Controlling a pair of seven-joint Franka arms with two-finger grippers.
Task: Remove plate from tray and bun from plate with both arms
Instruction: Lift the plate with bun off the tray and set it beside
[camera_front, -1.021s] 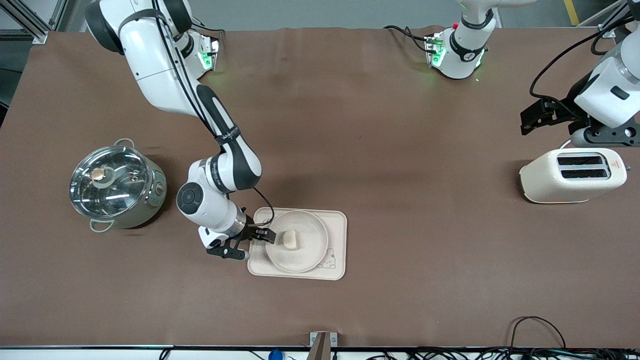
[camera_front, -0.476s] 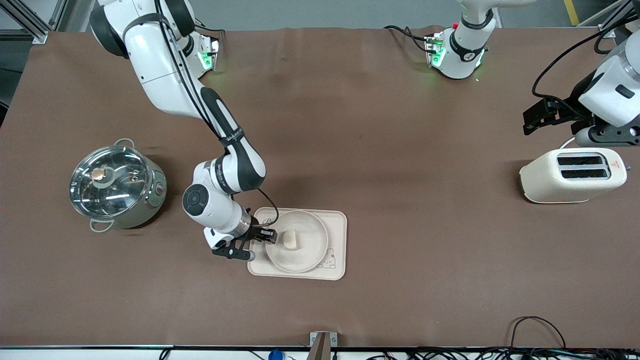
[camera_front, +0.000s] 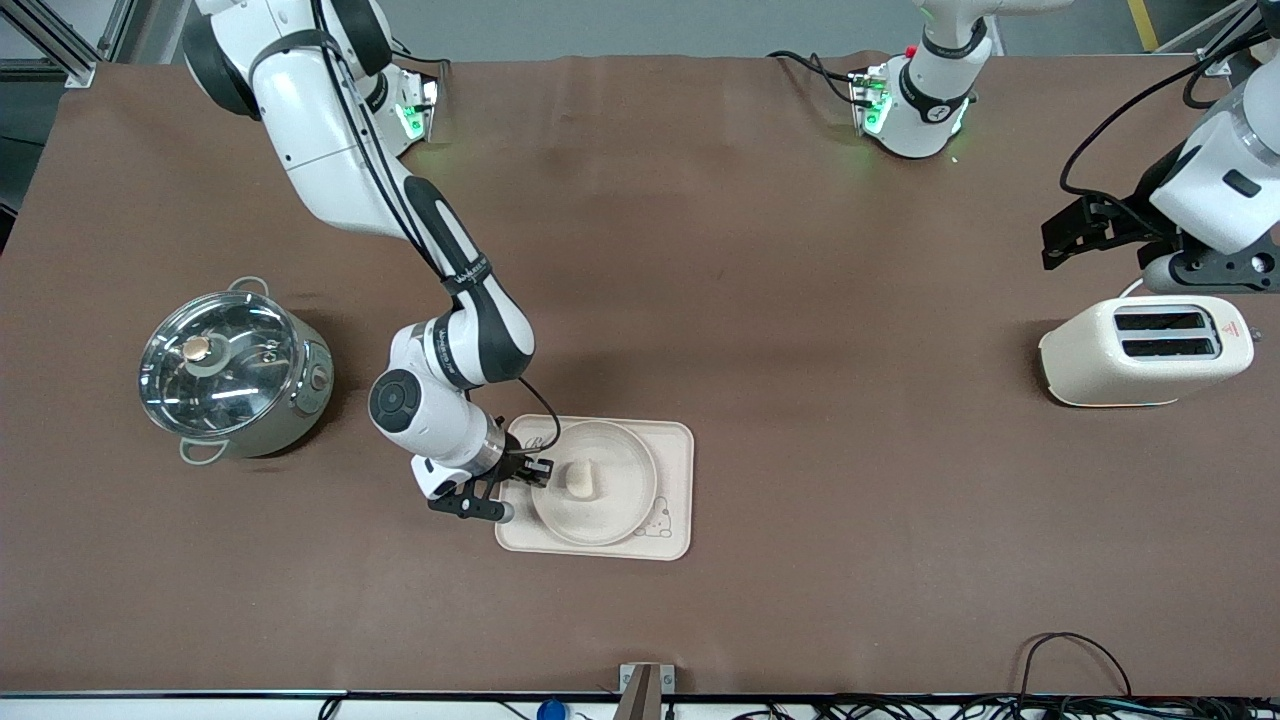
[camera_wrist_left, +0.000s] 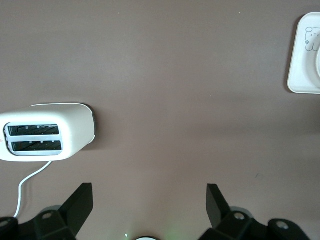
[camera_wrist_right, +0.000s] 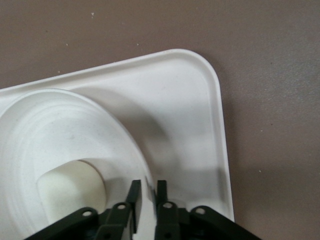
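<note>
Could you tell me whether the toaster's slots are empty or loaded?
Empty: both slots of the toaster look dark and hollow, with nothing poking out.

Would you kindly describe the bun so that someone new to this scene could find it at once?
Start at the rectangular cream tray with a rabbit print, on the brown table nearer the front camera than the steel pot. On it sits a round plate, its rim between the right gripper's closing fingers. The bun is the small pale lump in that plate.
</note>
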